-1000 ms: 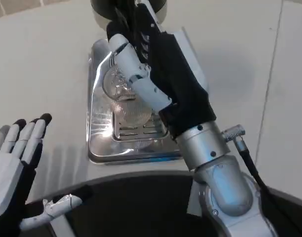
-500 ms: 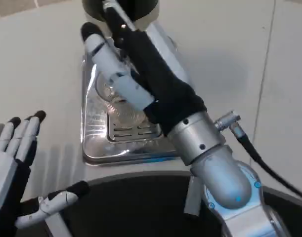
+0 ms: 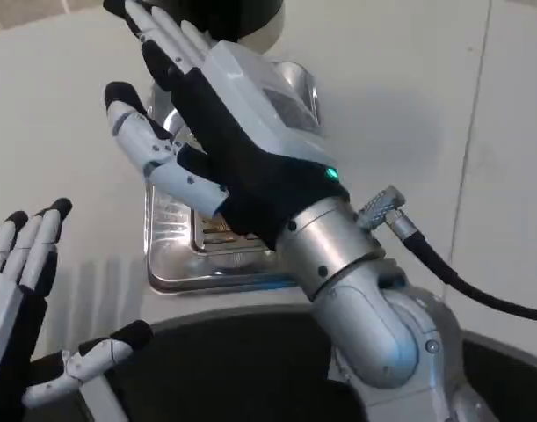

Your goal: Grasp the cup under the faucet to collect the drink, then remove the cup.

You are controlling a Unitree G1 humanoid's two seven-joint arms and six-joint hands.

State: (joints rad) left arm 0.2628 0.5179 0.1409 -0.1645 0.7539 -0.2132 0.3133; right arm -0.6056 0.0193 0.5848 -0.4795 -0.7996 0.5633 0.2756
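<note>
My right hand hangs above the drip tray with its fingers spread wide and nothing in it. It covers the spot under the faucet, so the clear cup is hidden behind it. The dark round base of the dispenser shows at the top edge, just past the fingertips. A strip of the tray's slotted grille shows below the palm. My left hand waits at the lower left with its fingers apart and nothing in it.
The white table stretches bare to the right of the tray and dispenser. A black cable runs from my right wrist toward the right edge. My dark torso rim fills the bottom.
My right hand has moved in front of the cup on the tray and swung left toward the camera, with its fingers spreading. The cup, seen earlier, is now covered. The left hand barely moved.
</note>
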